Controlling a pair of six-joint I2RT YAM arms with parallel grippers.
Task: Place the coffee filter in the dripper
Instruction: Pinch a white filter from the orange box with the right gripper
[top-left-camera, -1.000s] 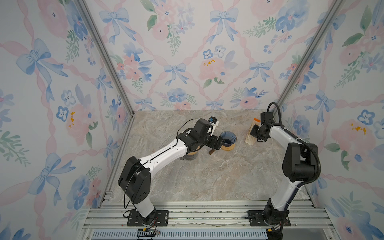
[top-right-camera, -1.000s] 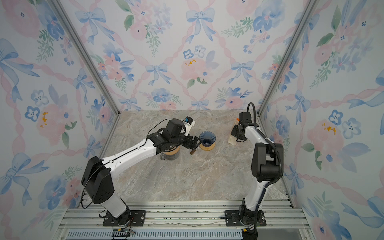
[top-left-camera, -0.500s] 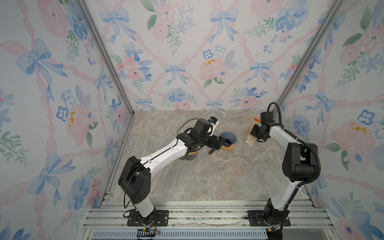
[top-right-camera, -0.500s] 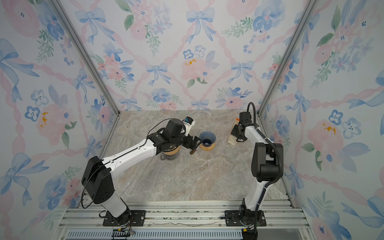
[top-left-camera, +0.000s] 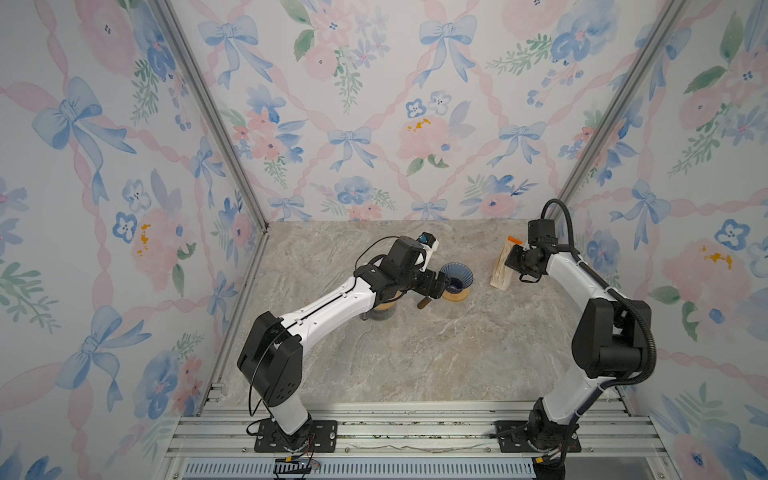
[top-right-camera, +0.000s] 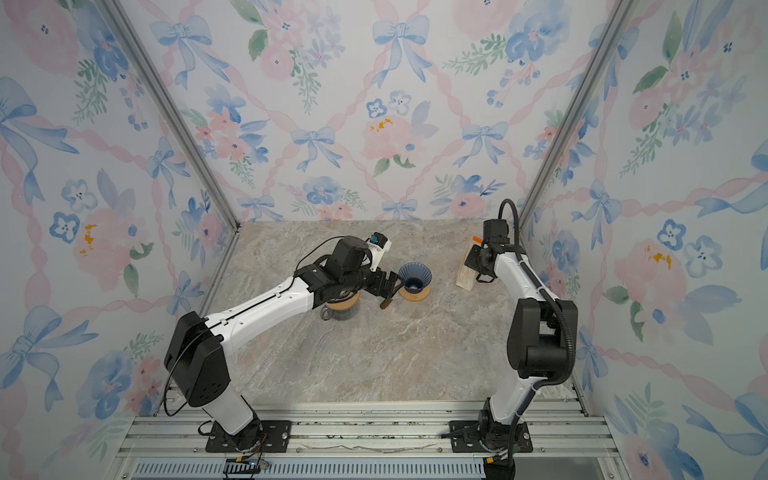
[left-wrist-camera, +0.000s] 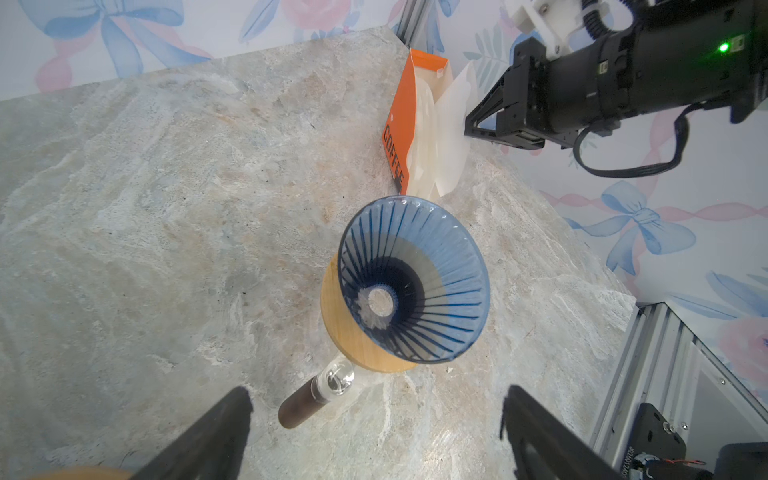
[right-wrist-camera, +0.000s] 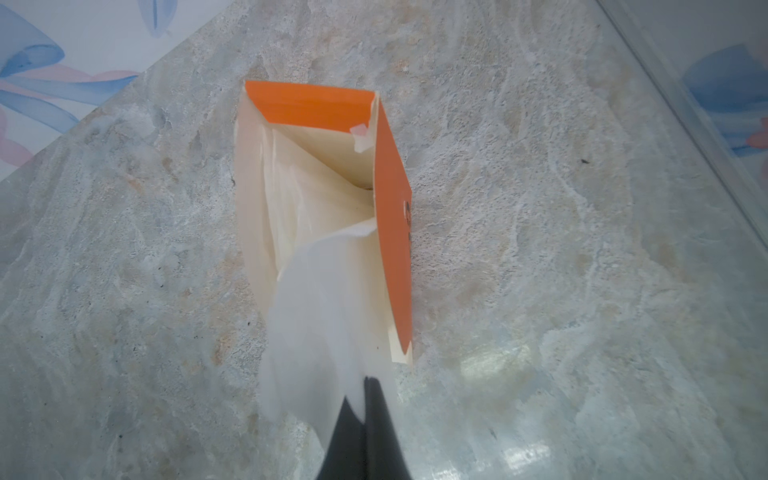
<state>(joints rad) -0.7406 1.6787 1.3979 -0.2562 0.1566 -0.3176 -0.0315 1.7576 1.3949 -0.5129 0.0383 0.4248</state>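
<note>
In both top views the dripper (top-left-camera: 457, 277), a blue ribbed cone on a wooden base, is standing upright on the marble table (top-left-camera: 415, 353) toward the far middle, its dark handle (top-left-camera: 423, 304) pointing near-left. The left gripper (top-left-camera: 435, 286) is hovering just left of the cone, and a carafe (top-right-camera: 340, 311) is sitting under that arm. Farther right, near the far right corner, an orange box (top-left-camera: 500, 270) is resting on the table. The right gripper (top-left-camera: 512, 261) is sitting against the box's right side, and from here I cannot tell how its jaws are standing. In the left wrist view the left gripper's two black fingers (left-wrist-camera: 208, 440) are standing wide apart and gripping nothing, with the handle (left-wrist-camera: 309, 405) sticking out toward the gap between them. The hole at the bottom of the cone (left-wrist-camera: 413, 282) is showing. Black letters reading "COFFEE" are running along the box's orange side (left-wrist-camera: 399, 137), and a white filter (left-wrist-camera: 451, 124) is sticking out of the box toward the right gripper (left-wrist-camera: 471, 124). In the right wrist view the right gripper (right-wrist-camera: 365, 399) is pinching one end of the filter (right-wrist-camera: 320, 316) with its jaws pressed together. The filter's other end is lying inside the box (right-wrist-camera: 392, 257) among other pale sheets, well right of the dripper. The print on the orange side is slanting too steeply to read.
</note>
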